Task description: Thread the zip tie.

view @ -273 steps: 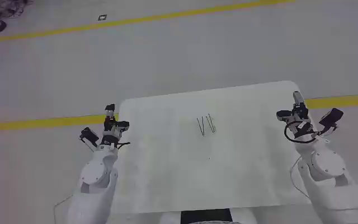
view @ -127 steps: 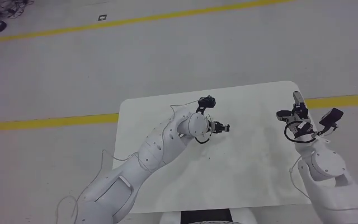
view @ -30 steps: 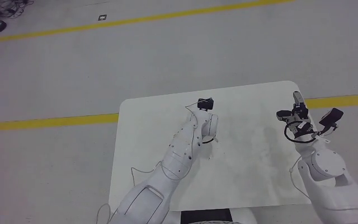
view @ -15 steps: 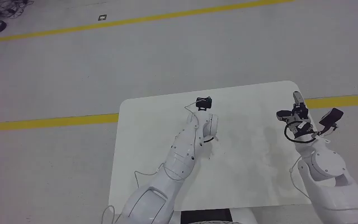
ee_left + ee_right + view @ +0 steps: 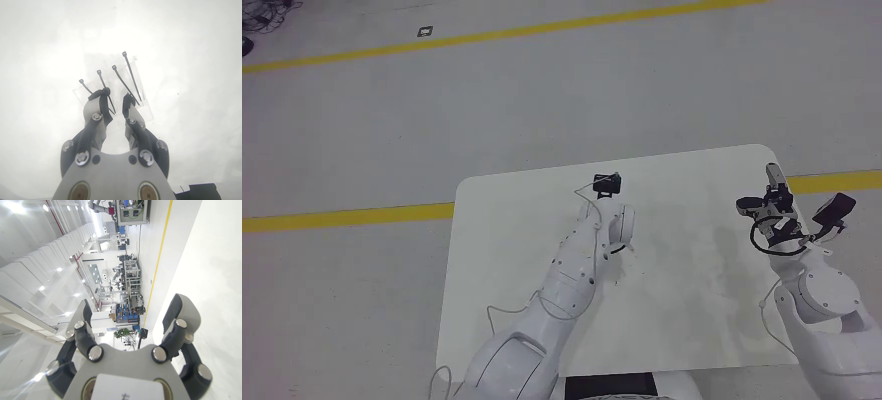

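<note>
Several black zip ties (image 5: 121, 80) lie side by side on a clear flat plate (image 5: 146, 111) at the middle of the white table (image 5: 692, 300). My left gripper (image 5: 115, 96) is low over their tail ends and open. One fingertip (image 5: 103, 92) rests across the second zip tie (image 5: 101, 78), whose tail runs into the gap between the fingers. The other fingertip (image 5: 127, 101) sits by the tail of the third tie. In the top view the left wrist (image 5: 614, 228) covers the ties. My right gripper (image 5: 130, 304) is open and holds nothing, at the table's right edge (image 5: 762, 190).
The table's left edge (image 5: 457, 270) and near edge lie far from the ties. Bare tabletop surrounds the plate. Grey floor with a yellow line (image 5: 342, 216) lies beyond the table.
My left arm has come from the table's left edge to the zip ties at the middle; over the last second it only shifted slightly. The right arm has not moved.
</note>
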Action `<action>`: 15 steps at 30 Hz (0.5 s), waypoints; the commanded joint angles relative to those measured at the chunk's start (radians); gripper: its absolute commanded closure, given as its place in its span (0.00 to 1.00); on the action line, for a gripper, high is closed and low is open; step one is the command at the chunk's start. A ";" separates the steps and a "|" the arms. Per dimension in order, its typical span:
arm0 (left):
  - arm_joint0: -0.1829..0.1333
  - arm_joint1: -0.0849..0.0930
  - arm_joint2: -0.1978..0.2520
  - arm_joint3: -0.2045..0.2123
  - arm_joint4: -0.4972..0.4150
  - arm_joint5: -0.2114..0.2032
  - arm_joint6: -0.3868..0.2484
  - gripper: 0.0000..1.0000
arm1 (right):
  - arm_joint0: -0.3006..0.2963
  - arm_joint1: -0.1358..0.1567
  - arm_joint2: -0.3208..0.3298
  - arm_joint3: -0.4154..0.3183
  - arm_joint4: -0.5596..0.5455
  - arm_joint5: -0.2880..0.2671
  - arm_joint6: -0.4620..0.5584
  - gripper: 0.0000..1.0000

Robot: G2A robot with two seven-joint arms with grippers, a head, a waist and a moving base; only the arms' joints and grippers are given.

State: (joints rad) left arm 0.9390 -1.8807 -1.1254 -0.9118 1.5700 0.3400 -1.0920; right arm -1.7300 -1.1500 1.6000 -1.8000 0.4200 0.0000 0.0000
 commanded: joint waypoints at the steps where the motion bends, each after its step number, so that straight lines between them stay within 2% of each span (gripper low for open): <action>1: -0.005 -0.002 -0.001 0.012 0.000 0.000 0.004 0.81 | 0.000 0.000 0.000 0.000 0.000 0.000 0.000 0.00; 15: -0.037 -0.016 -0.011 0.082 0.000 0.000 0.030 0.81 | 0.000 0.000 0.000 0.000 0.000 0.000 0.000 0.00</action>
State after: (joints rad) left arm 0.9044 -1.8954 -1.1354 -0.8342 1.5700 0.3400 -1.0623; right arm -1.7300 -1.1500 1.6000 -1.8000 0.4200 0.0000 0.0000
